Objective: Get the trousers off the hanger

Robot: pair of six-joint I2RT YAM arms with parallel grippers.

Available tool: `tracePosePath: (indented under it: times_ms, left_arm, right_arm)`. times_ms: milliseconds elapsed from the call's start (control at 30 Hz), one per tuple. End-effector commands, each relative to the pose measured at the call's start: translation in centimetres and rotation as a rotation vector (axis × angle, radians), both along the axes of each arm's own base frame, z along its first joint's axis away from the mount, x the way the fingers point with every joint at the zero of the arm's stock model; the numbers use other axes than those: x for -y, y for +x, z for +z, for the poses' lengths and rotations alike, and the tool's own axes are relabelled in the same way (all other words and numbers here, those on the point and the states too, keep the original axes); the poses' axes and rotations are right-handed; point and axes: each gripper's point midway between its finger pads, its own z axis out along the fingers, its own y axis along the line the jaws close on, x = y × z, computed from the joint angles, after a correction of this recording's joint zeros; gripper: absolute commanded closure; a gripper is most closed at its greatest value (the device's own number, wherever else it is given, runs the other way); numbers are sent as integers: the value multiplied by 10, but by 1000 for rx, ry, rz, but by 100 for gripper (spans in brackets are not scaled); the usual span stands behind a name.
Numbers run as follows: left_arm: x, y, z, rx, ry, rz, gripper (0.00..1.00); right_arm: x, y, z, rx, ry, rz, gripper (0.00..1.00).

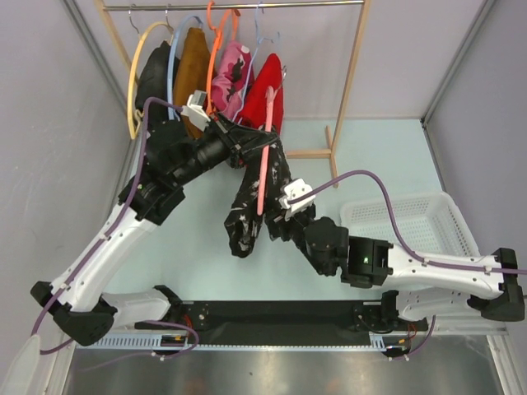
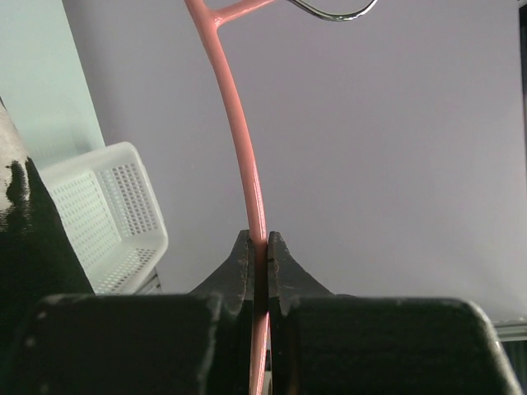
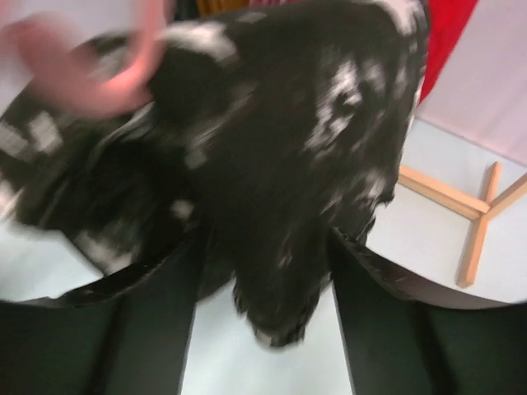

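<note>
The black trousers with white splotches [image 1: 251, 206] hang draped over a pink hanger [image 1: 265, 164] held out in front of the rack, above the table. My left gripper [image 1: 239, 140] is shut on the hanger's thin pink rod [image 2: 243, 140], which runs up between its closed jaws [image 2: 258, 247]. My right gripper [image 1: 276, 222] is at the cloth's lower right, open, with a hanging fold of the black trousers [image 3: 280, 164] between its two fingers [image 3: 263, 271]. The pink hanger [image 3: 99, 82] is blurred at upper left there. The red trousers [image 1: 265, 90] hang on the rail.
A white mesh basket [image 1: 412, 226] sits on the table at right, also in the left wrist view [image 2: 107, 206]. The wooden rack [image 1: 350, 74] at the back carries a mustard-brown garment [image 1: 193, 62], a pink floral one [image 1: 230, 74] and a dark one [image 1: 152, 78]. The rack's foot [image 3: 473, 222] lies nearby.
</note>
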Motion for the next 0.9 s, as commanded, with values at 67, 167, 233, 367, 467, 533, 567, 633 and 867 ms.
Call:
tracePosePath:
  times_ms: [67, 167, 233, 367, 467, 533, 567, 633, 867]
  left_arm:
    - [-26, -36, 71, 137, -182, -12, 100]
    - [-25, -40, 72, 131, -189, -30, 100]
    - [-25, -42, 73, 130, -191, -38, 100]
    - [-27, -45, 74, 139, -191, -43, 100]
    - [-27, -47, 73, 135, -186, -48, 100]
    - [-26, -49, 71, 132, -182, -57, 100]
    - [-25, -50, 70, 128, -181, -65, 100]
    - [-25, -51, 69, 129, -180, -65, 100]
    - [-22, -55, 63, 126, -164, -84, 99]
  right_arm:
    - [4, 22, 50, 80, 167, -45, 39]
    - [1, 23, 49, 87, 187, -27, 38]
    - [-4, 23, 51, 96, 202, -12, 36]
    - [1, 34, 51, 115, 200, -89, 34]
    - [8, 40, 54, 149, 207, -140, 39]
    - [12, 44, 58, 173, 255, -177, 38]
    - [14, 45, 58, 201, 232, -185, 27]
    - [15, 45, 66, 244, 278, -206, 21]
    - [20, 49, 86, 308, 333, -228, 60]
